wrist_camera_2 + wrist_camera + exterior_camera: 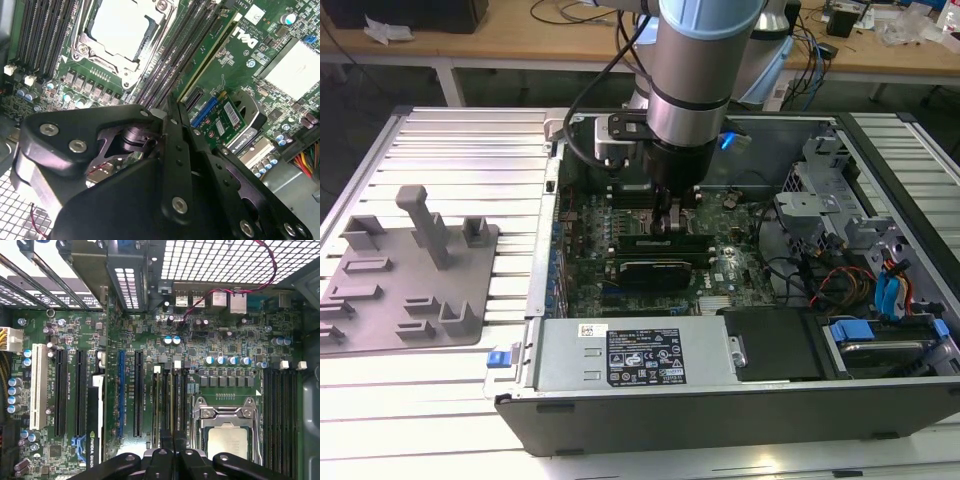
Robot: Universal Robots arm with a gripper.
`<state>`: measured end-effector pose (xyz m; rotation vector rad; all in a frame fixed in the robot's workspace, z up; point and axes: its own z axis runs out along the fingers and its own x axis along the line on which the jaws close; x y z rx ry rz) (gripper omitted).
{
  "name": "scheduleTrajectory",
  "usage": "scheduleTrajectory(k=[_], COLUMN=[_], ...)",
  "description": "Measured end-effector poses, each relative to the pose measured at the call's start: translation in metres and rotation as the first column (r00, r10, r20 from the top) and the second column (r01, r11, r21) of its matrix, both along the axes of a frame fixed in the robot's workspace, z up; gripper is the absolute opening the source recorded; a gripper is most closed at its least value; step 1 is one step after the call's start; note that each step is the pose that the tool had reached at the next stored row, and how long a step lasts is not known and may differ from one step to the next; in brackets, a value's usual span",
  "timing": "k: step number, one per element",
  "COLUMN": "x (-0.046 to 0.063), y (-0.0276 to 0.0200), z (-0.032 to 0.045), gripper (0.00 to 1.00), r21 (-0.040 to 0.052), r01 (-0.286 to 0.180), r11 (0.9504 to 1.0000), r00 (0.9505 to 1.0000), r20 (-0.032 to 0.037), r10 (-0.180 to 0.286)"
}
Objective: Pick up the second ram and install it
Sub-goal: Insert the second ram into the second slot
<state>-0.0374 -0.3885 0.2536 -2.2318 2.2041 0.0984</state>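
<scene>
Black and closest, my claw (173, 107) is pinched narrow with nothing between its fingers, tips just beside the second ram (210, 54), which stands edge-up in a motherboard (235, 82) slot, its label hidden. Lower middle of the exterior view, I cannot make out the power supply sticker's (645, 355) print.

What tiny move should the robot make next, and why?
Probably a gentle push straight down: the gripper hangs with shut fingers over the memory slots beside the processor, by a green ram stick standing in one slot.
</scene>
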Motion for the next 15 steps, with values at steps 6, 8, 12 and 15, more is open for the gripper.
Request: scheduleTrajectory(k=[6, 8, 12, 15], x=[0.0, -0.0001, -0.0017, -0.0018], y=[0.0, 0.0, 0.0016, 0.0024], z=[-0.0008, -0.0013, -0.0045, -0.0065], gripper=[0.09, 0.09, 0.09, 0.09], r21=[0.0035, 0.0042, 0.0113, 0.0112], r01=[0.025, 0.026, 0.024, 0.0], r11=[0.9997, 0.9997, 0.9996, 0.9999], r00=[0.9997, 0.9997, 0.9997, 1.0], r20=[-0.0001, 0.0, -0.0002, -0.0002], r10=[-0.025, -0.026, -0.024, 0.0])
